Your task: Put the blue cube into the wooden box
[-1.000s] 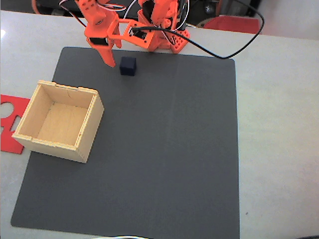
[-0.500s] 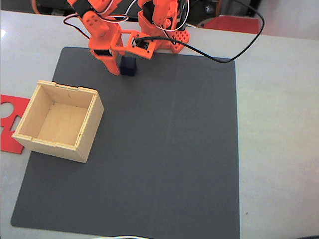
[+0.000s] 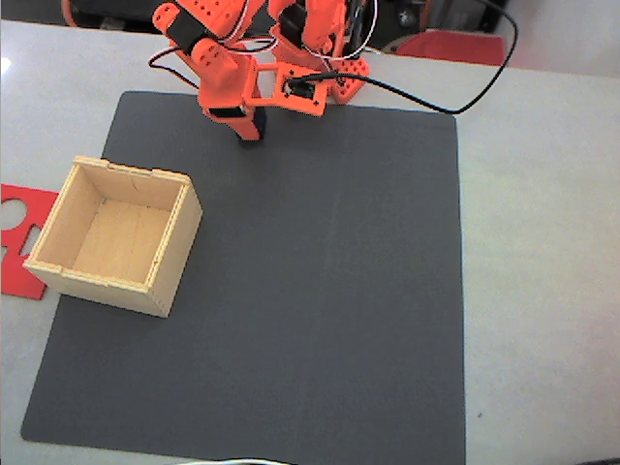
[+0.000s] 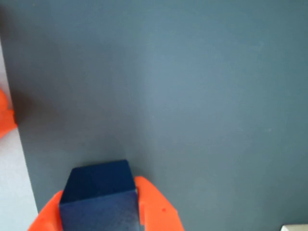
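The square light plywood box (image 3: 114, 235) holds nothing; the orange gripper (image 4: 98, 211) seems clamped on the small navy-blue cube (image 4: 98, 197) near the dark mat's (image 3: 320, 291) edge.

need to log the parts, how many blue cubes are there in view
1: the blue cube sits between the orange fingers of the gripper in the wrist view, on the dark mat near its far edge. The wooden box holds none.

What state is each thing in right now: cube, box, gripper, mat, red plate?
Small dark navy-blue cube: on the mat, between the gripper's orange fingers.
Orange two-finger gripper: around the cube; firm grip cannot be told.
Square light plywood box: upright, open, nothing inside.
Dark grey mat: flat under box and cube.
Flat red cut-out plate: partly behind the box.
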You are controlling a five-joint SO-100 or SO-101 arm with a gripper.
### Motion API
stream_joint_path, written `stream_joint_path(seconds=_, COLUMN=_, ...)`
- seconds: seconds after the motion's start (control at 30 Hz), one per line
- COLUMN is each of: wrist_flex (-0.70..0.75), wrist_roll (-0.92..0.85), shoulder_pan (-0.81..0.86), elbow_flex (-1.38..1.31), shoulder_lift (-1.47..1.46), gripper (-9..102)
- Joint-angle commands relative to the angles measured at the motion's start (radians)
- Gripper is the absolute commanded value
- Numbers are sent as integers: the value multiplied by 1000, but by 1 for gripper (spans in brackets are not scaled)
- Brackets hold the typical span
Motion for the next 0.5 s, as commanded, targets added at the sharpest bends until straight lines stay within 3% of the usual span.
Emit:
stream_joint_path(seconds=0.0, wrist_flex=-2, wrist_roll=3, shoulder_pan=-9, elbow_flex=0, shoulder_lift=34, gripper=8)
stream_joint_path(seconds=0.1, wrist_flex=2, wrist_roll=6, shoulder_pan=-9, elbow_flex=-2, shoulder_lift=67, gripper=0)
stream_joint_path(seconds=0.47, wrist_flex=15, wrist_roll=66, shoulder_pan=-94, elbow_flex=-175, shoulder_lift=517, gripper=0)
